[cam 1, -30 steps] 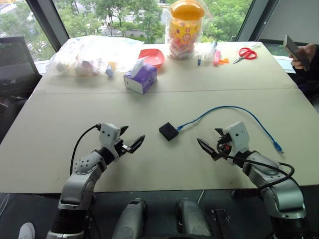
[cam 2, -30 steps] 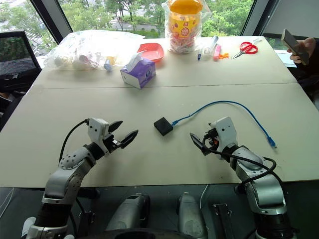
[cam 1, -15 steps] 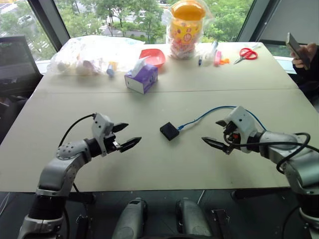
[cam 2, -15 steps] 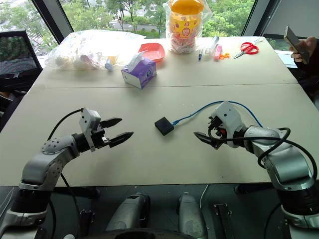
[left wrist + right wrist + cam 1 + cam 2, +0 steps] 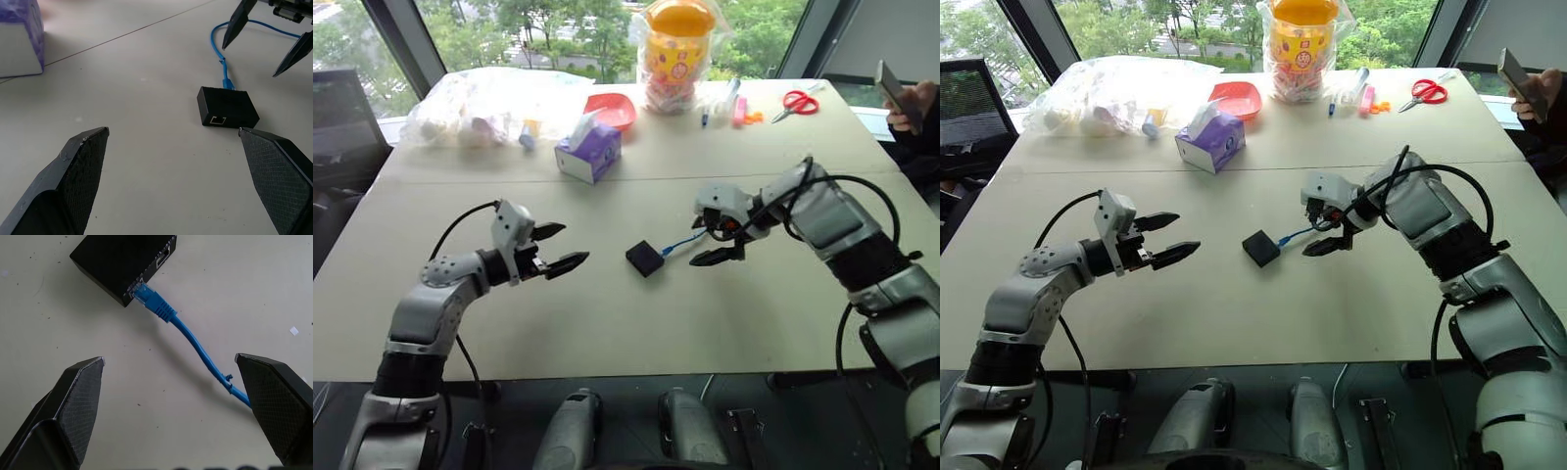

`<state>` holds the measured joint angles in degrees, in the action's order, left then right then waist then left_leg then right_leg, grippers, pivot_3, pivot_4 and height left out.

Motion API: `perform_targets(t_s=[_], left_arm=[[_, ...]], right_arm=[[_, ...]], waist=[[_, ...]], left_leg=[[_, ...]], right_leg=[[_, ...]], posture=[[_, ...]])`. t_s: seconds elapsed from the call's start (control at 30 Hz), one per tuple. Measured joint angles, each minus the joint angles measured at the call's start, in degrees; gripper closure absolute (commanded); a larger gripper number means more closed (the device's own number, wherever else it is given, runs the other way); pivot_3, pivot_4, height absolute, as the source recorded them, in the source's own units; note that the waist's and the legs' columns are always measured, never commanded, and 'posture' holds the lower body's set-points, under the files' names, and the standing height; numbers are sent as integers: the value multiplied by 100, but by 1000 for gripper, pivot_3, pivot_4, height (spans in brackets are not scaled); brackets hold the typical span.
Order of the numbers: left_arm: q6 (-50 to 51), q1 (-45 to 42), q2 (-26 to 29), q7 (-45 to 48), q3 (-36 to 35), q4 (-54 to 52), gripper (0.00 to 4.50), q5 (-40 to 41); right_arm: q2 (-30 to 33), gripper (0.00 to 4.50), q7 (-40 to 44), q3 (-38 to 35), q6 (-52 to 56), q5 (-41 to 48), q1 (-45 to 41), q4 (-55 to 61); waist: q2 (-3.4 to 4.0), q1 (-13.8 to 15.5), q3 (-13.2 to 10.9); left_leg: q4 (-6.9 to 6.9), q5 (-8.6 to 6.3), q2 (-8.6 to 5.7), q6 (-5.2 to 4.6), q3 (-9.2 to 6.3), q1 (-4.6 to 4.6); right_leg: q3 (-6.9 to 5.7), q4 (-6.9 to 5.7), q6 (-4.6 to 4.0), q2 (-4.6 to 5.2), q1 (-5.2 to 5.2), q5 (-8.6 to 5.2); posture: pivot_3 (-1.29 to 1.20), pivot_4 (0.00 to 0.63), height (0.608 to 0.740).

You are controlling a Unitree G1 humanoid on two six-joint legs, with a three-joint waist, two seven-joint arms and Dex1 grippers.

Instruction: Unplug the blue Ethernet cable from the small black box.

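- My right hand (image 5: 1324,233) hangs over the counter (image 5: 1234,304) with its fingers spread wide and nothing between them; it tilts down toward the blue Ethernet cable (image 5: 195,345).
- In the right wrist view, the blue Ethernet cable runs between the two spread fingertips, touching neither as far as I can see, and its plug is seated in the side of the small black box (image 5: 120,262).
- The small black box (image 5: 1260,248) lies flat on the counter, just beside my right hand on the side facing my left hand.
- My left hand (image 5: 1168,238) is held above the counter with its fingers spread and empty, pointing toward the small black box, and well apart from it.
- In the left wrist view, the small black box (image 5: 228,106) sits ahead, between the fingertips' lines, an unused port facing the hand, the cable leaving its far side.
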<state>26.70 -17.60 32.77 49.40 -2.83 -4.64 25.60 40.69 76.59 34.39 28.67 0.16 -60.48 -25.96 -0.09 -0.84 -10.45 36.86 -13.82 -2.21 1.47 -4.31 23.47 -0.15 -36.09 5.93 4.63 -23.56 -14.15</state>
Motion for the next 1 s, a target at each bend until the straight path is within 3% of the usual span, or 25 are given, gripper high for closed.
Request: perform_targets(t_s=[0.13, 0.3, 0.4, 0.5, 0.6, 0.63, 0.8, 1.0], left_arm=[[-6, 171, -55, -153, -27, -176, 73, -5], [-6, 301, -52, -353, -91, -329, 73, -5], [-6, 342, -60, -447, -97, -387, 0, -5], [-6, 343, -59, -509, -103, -418, 0, -5], [1, 335, -53, -543, -108, -426, 0, 4], [15, 304, -55, -542, -114, -397, 0, 14], [278, -192, -176, -465, -118, -93, 0, 192], [962, -1013, -526, -192, -12, 415, 0, 650]], right_arm=[[-881, 0, 56, 301, -949, -585, -472, -1515], [-1366, 0, 171, 287, -1583, -1014, -857, -2564], [-1550, 934, 193, 204, -1836, -1180, -968, -2905], [-1722, 2371, 274, 97, -1940, -1294, -1004, -3016], [-1776, 4097, 440, 70, -1945, -1359, -955, -2834], [-1754, 4450, 495, 65, -1942, -1364, -872, -2637], [-1462, 4450, 121, -38, -2082, -1547, -336, -1367], [-837, 4450, -1891, -946, -2892, -1918, 522, 447]], waist=[[0, -20, 0], [1, -19, 0], [1, -40, 0], [2, -47, 0], [2, -37, 0], [2, -34, 0], [3, 16, -1], [1, 20, -1]], left_leg=[[-3, 1, 1, 3, -1, -2], [-4, 4, -3, 10, -7, -7], [-4, 7, -2, 15, -9, -11], [-8, 8, -2, 17, -9, -15], [-11, 9, -1, 18, -11, -14], [-11, 9, -1, 19, -12, -14], [-10, 10, -7, 20, -15, -9], [-8, 11, -15, 21, -15, -3]], right_leg=[[0, -7, 0, -2, -4, 1], [1, -11, 3, -2, -2, 6], [1, -15, 0, -7, -2, 8], [1, -23, -1, -11, -4, 8], [1, -25, -1, -12, -8, 9], [1, -25, -1, -12, -8, 9], [0, -26, 2, -7, -10, 10], [0, -24, 10, -6, -11, 14]], posture=[[0, 150, 740], [0, 150, 740], [0, 150, 740], [0, 150, 740], [0, 150, 740], [0, 150, 740], [0, 150, 740], [0, 150, 740]])
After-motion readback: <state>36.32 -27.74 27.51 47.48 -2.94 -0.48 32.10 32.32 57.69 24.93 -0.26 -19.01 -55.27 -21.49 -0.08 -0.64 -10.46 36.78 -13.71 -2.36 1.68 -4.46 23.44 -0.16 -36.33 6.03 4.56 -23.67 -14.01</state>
